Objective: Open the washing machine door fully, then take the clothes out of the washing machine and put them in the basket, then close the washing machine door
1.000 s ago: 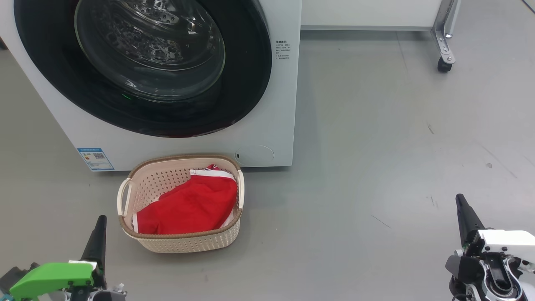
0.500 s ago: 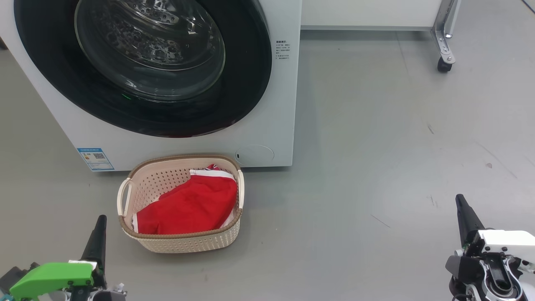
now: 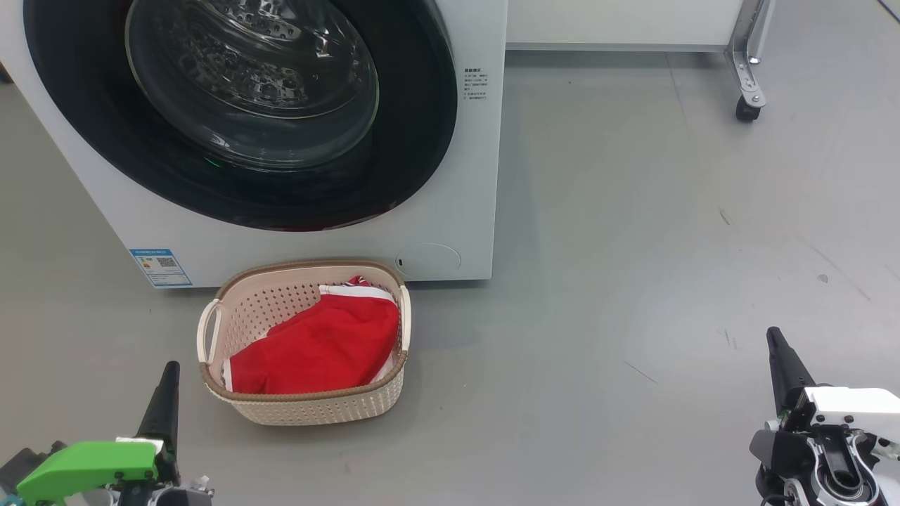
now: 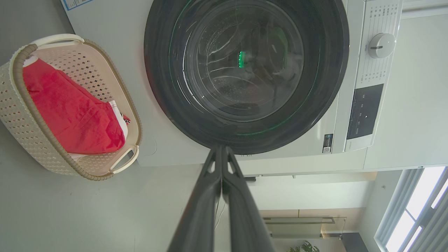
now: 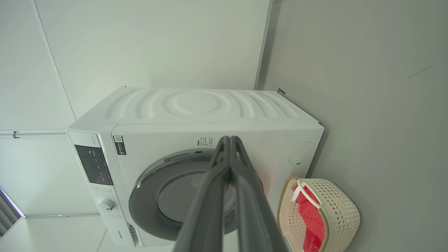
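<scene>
— 2 things first: where are the clothes [image 3: 316,348], and how do they handle?

— They lie in the basket [image 3: 309,397], piled against its right side, red with white trim at the edges. I judge them soft, light and limp. A pinch on any raised fold would lift them, and they would drape and trail. The basket stands on the floor [image 3: 633,246], just in front of the washing machine [image 3: 450,232].

— And the washing machine door [image 3: 253,91]?

— It looks shut, with its black rim flat against the white front. Through the glass I see bare perforated drum and no red. It is a stiff, hinged piece, likely heavy, with a glossy rim that would be slippery under the fingers. I cannot tell where its handle or recess sits, so its outer edge is my best guess for a hold.

— How are the arms posed?

— Both hang low, close to the robot. The left gripper [image 3: 170,372] points up the head view, near the basket's left corner but apart from it. The right gripper [image 3: 775,337] is well apart from everything, over bare floor. Each wrist view shows the machine lying sideways, so both wrists are rolled.

— And the fingers?

— In the left wrist view the fingers [image 4: 208,199] are clenched tip to tip on nothing. In the right wrist view the fingers [image 5: 210,196] are the same. By my judgement, nothing of the task is left.
</scene>
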`<state>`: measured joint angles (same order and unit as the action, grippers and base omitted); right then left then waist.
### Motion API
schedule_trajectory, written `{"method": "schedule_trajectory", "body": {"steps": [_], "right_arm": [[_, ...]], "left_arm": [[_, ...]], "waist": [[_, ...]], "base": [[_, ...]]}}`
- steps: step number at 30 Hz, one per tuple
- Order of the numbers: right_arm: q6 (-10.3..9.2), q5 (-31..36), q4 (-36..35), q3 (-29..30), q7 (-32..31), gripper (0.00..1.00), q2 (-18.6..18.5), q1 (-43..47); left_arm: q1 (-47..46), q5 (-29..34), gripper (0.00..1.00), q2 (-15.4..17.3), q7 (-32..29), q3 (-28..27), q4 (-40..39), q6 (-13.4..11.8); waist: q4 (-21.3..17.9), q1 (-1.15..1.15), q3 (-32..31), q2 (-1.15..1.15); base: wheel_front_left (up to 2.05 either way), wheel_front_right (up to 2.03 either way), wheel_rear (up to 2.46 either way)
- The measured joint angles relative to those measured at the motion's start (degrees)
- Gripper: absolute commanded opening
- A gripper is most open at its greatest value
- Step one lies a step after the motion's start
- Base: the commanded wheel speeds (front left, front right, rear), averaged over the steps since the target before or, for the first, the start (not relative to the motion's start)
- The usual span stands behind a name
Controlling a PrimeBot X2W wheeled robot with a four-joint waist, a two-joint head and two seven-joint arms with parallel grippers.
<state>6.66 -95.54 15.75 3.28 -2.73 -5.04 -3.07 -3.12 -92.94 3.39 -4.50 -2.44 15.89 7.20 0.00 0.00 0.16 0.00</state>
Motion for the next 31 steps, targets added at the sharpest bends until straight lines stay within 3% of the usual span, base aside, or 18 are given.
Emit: {"method": "schedule_trajectory", "body": {"steps": [31], "right_arm": [[0.29,0.0,0.3,0.2,-0.1,0.00,0.0,0.0]], "left_arm": [[0.0,0.0,0.00,-0.1,-0.1,-0.2,0.0,0.0]], "waist": [[0.0,0.00,0.0,0.00]], "base": [[0.00,0.00,0.00]]}}
